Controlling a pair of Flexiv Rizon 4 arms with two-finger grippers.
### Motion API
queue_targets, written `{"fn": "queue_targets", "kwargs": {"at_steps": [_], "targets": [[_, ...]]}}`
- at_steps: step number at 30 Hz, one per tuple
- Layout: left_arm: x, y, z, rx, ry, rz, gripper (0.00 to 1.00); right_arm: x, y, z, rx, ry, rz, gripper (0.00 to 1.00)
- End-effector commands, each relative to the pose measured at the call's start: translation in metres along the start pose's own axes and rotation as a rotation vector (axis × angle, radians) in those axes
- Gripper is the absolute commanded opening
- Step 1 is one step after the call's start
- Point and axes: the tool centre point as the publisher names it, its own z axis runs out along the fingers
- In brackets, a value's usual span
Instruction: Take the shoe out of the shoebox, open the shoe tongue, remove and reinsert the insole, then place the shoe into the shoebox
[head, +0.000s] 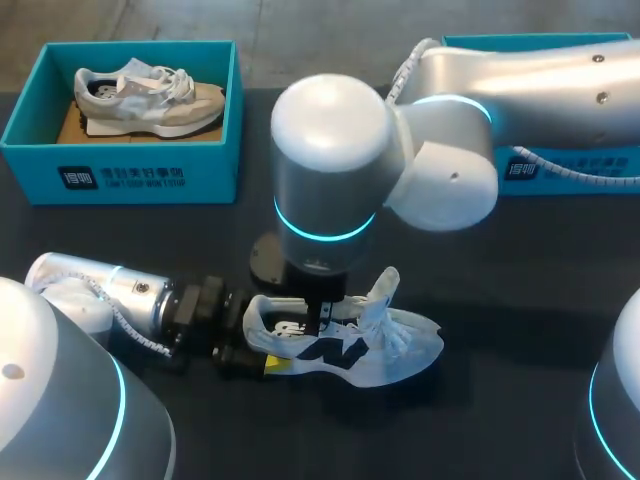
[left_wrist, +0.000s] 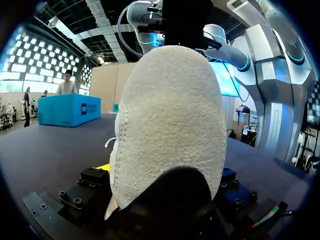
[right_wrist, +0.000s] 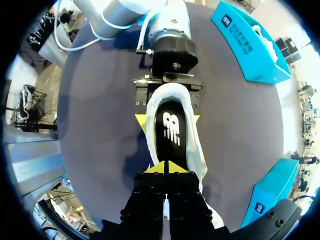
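Observation:
A white shoe (head: 385, 350) with dark side marks lies on the dark table, toe to the right. My left gripper (head: 262, 347) comes in low from the left, and its yellow tips press both sides of the heel (right_wrist: 168, 121). That heel (left_wrist: 170, 125) fills the left wrist view. My right gripper (head: 320, 318) points straight down into the shoe's mouth. Its yellow tips (right_wrist: 165, 167) are shut together at the forward end of the black insole (right_wrist: 170, 127). Whether they pinch the insole is hidden. The tongue and laces (head: 385, 300) stand up ahead of it.
A teal shoebox (head: 120, 175) at the back left holds a second, beige shoe (head: 150, 100). Another teal box (head: 570, 165) stands at the back right, partly behind my right arm. Dark table lies bare in front of and to the right of the shoe.

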Motion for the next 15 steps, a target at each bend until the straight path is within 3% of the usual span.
{"fn": "queue_targets", "kwargs": {"at_steps": [1, 7, 15], "targets": [[0.0, 0.002, 0.001, -0.001, -0.002, 0.0, 0.0, 0.006, 0.01, 0.015, 0.012, -0.014, 0.002, 0.0], [0.0, 0.002, 0.001, -0.001, -0.002, 0.0, 0.0, 0.009, 0.021, 0.021, 0.027, -0.028, -0.005, 0.0], [0.0, 0.002, 0.001, -0.001, -0.002, 0.0, 0.0, 0.017, 0.035, 0.012, 0.082, -0.07, -0.012, 0.0]]}}
